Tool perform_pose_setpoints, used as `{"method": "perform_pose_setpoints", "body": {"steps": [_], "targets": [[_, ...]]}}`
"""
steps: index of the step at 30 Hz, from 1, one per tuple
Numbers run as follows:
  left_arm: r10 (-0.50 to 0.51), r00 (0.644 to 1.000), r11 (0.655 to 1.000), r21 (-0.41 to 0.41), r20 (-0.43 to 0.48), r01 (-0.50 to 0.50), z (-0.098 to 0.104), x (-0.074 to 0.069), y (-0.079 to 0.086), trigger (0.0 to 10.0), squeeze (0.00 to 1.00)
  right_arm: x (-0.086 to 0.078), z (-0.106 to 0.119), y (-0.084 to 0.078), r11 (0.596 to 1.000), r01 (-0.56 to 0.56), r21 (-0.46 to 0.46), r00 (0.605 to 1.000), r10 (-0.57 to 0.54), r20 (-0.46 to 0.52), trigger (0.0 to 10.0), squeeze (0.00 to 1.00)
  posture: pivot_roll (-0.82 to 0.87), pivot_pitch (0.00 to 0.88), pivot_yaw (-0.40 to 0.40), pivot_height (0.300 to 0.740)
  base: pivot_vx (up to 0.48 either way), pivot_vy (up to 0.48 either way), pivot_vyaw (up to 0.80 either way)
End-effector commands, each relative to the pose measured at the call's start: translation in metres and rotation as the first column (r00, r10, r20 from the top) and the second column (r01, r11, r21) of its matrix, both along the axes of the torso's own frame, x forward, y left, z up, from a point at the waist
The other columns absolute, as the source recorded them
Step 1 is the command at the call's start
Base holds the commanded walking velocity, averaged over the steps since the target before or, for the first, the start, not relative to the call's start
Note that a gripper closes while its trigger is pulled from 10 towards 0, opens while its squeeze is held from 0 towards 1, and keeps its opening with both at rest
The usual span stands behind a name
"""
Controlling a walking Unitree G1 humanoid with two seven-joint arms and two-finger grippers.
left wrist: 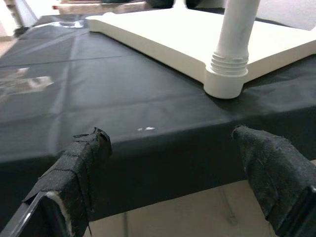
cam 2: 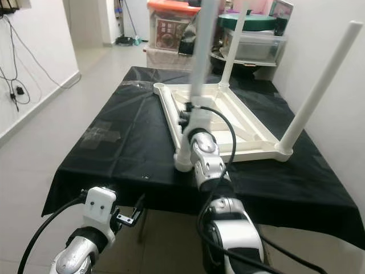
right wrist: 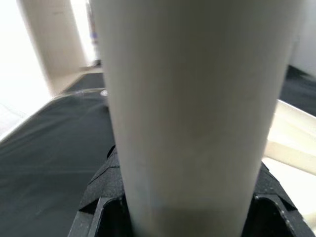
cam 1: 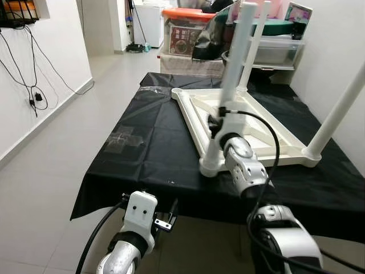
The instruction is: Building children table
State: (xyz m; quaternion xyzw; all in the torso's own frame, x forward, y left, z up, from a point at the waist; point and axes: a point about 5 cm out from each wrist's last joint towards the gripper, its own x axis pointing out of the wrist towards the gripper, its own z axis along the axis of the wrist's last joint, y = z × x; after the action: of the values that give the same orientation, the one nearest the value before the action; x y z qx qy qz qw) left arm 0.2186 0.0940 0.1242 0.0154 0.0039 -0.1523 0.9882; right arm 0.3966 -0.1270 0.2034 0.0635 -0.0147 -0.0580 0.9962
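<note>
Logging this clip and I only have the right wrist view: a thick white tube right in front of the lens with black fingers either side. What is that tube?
Observer: It is a white plastic table leg, standing in the near-left corner of the upside-down white plastic tabletop that lies on the black cloth-covered table. The right gripper is shut on it low down.

Operator: Are other legs fitted?

Observer: Yes, a second white leg stands at the near-right corner and a third leg at a far corner. The far-left corner socket is empty.

Operator: And the left arm?

Observer: The left gripper is open, holding nothing, low in front of the near table edge.
</note>
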Motion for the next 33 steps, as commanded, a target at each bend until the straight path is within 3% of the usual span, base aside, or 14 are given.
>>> {"method": "perform_pose_setpoints", "body": {"steps": [1,3,4,5,11,12,15,17,19,23,30,31,32,33], "targets": [[-0.013,1.0,1.0,0.0,-0.015,0.013,-0.003,0.0,-0.002,10.0,0.0,-0.002,-0.001,-0.004,0.996,0.064,0.058,0.998,-0.063,-0.01,0.0,0.0,0.09,0.026,-0.075,0.74,0.0,0.0,0.0],[-0.013,1.0,1.0,0.0,-0.015,0.013,-0.003,0.0,-0.002,10.0,0.0,-0.002,-0.001,-0.004,0.996,0.064,0.058,0.998,-0.063,-0.01,0.0,0.0,0.09,0.026,-0.075,0.74,0.0,0.0,0.0],[-0.012,1.0,1.0,-0.001,-0.015,0.012,-0.003,0.0,-0.002,10.0,0.0,0.001,0.004,0.005,0.997,0.009,0.073,1.0,-0.011,0.025,10.0,0.0,0.09,0.03,-0.075,0.74,0.0,0.0,0.0],[-0.012,1.0,1.0,-0.002,-0.015,0.012,-0.003,0.0,-0.002,10.0,0.0,0.003,0.01,0.013,0.995,-0.046,0.093,0.997,0.04,0.072,10.0,1.0,0.09,0.031,-0.076,0.74,0.0,0.0,0.0],[-0.012,1.0,1.0,-0.003,-0.016,0.012,-0.003,0.0,-0.003,10.0,0.0,0.006,0.018,0.029,0.966,-0.223,0.132,0.969,0.205,0.137,10.0,0.82,0.09,0.032,-0.078,0.74,0.0,0.0,0.0],[-0.011,1.0,1.0,-0.003,-0.016,0.011,-0.003,0.0,-0.003,10.0,0.0,0.009,0.021,0.031,0.937,-0.33,0.111,0.939,0.314,0.139,10.0,0.0,0.09,0.033,-0.077,0.74,0.0,0.0,0.0],[-0.011,1.0,1.0,-0.004,-0.016,0.011,-0.003,0.0,-0.003,10.0,0.0,0.01,0.023,0.034,0.877,-0.471,0.094,0.88,0.459,0.124,10.0,0.0,0.09,0.032,-0.077,0.74,0.0,0.0,0.0],[-0.011,1.0,1.0,-0.006,-0.016,0.011,-0.003,0.001,-0.003,10.0,0.0,0.0,0.025,0.038,0.596,-0.803,-0.009,0.594,0.801,0.074,10.0,0.0,0.08,0.035,-0.078,0.74,0.0,0.0,0.0],[-0.011,1.0,1.0,-0.006,-0.016,0.011,-0.003,0.001,-0.003,10.0,0.0,0.0,0.025,0.038,0.596,-0.803,-0.009,0.594,0.801,0.074,10.0,0.0,0.08,0.035,-0.078,0.74,0.0,0.0,0.0],[-0.01,1.0,1.0,-0.004,-0.015,0.01,-0.003,0.001,-0.003,10.0,0.0,-0.019,0.023,0.044,0.198,-0.979,-0.053,0.198,0.98,0.008,10.0,0.0,0.09,0.036,-0.083,0.74,0.0,0.0,0.0],[-0.007,1.0,1.0,-0.003,-0.013,0.007,-0.002,0.001,-0.002,10.0,0.0,-0.02,0.026,0.05,0.113,-0.992,-0.048,0.112,0.993,0.024,10.0,0.0,0.1,0.04,-0.085,0.74,0.0,0.0,0.0],[-0.006,1.0,1.0,-0.003,-0.013,0.006,-0.002,0.001,-0.002,10.0,0.0,-0.02,0.027,0.052,0.111,-0.992,-0.052,0.11,0.994,0.024,4.3,0.0,0.1,0.039,-0.086,0.74,0.0,0.0,0.0],[-0.006,1.0,1.0,-0.003,-0.013,0.006,-0.002,0.001,-0.002,10.0,0.0,-0.02,0.027,0.052,0.111,-0.992,-0.052,0.11,0.994,0.024,4.3,0.0,0.1,0.039,-0.086,0.74,0.0,0.0,0.0],[-0.006,1.0,1.0,-0.003,-0.014,0.006,-0.002,0.001,-0.002,10.0,0.0,-0.019,0.026,0.054,0.121,-0.991,-0.056,0.121,0.993,0.018,0.0,0.0,0.1,0.042,-0.087,0.74,0.0,0.0,0.0]]}}
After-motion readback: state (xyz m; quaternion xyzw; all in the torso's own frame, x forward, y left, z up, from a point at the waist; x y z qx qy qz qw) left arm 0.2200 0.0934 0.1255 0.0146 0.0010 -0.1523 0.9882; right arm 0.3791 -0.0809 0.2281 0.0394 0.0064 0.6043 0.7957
